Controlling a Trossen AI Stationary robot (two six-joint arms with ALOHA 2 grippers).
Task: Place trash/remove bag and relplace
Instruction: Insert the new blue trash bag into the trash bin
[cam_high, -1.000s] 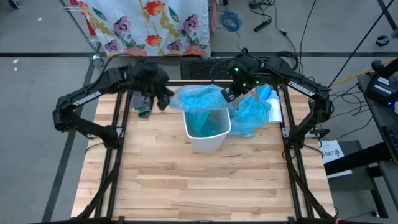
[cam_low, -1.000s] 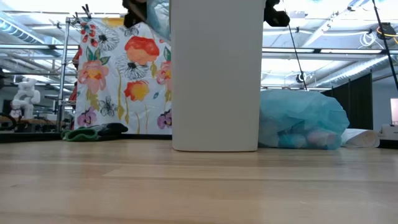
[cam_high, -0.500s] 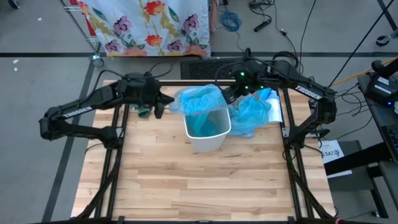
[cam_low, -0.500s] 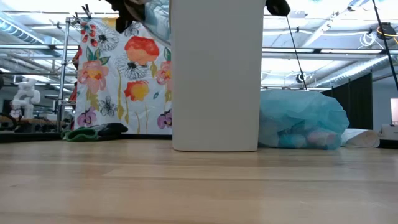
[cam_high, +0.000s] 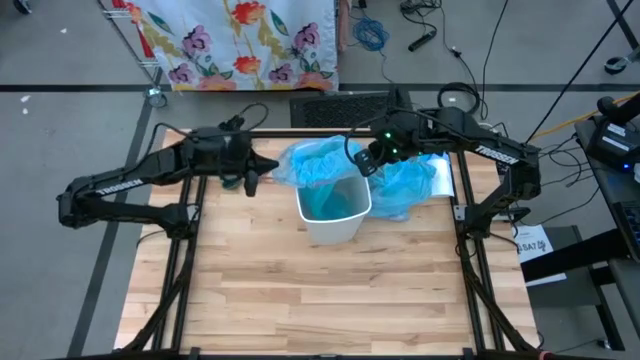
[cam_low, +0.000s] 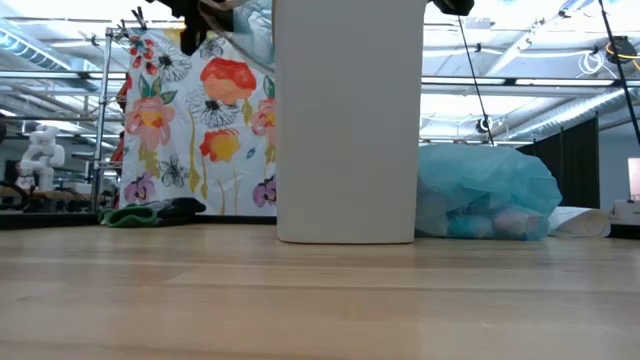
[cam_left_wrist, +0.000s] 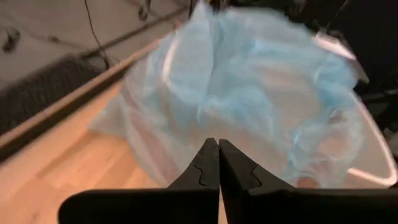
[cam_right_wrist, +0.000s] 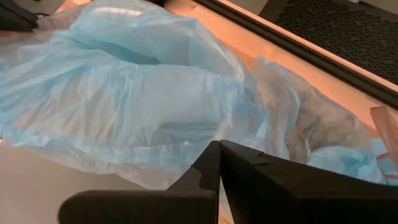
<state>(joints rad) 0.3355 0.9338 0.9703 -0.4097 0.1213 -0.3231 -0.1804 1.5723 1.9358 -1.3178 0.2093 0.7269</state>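
White bin (cam_high: 333, 215) upright on the wooden bench (cam_high: 300, 290), lined with a light-blue bag (cam_high: 322, 165) bunched over its far rim. Left gripper (cam_left_wrist: 218, 163) jaws pressed shut just beside the bag's left edge, right gripper (cam_right_wrist: 219, 163) jaws likewise shut over its right edge, pinching film perhaps. Tied full bag (cam_low: 485, 193) with pale trash inside, resting right of the bin.

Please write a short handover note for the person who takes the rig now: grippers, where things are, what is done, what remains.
Left gripper: shut, at the new bag's left edge; hold unclear.
Right gripper: shut, at the bag's back right edge.
Bin: upright at table centre, blue bag inside, its top bunched over the back rim.
Full bag: tied off on the table, right of the bin.
Done: old bag out, new one in.
Left: spread the bag over the whole rim.
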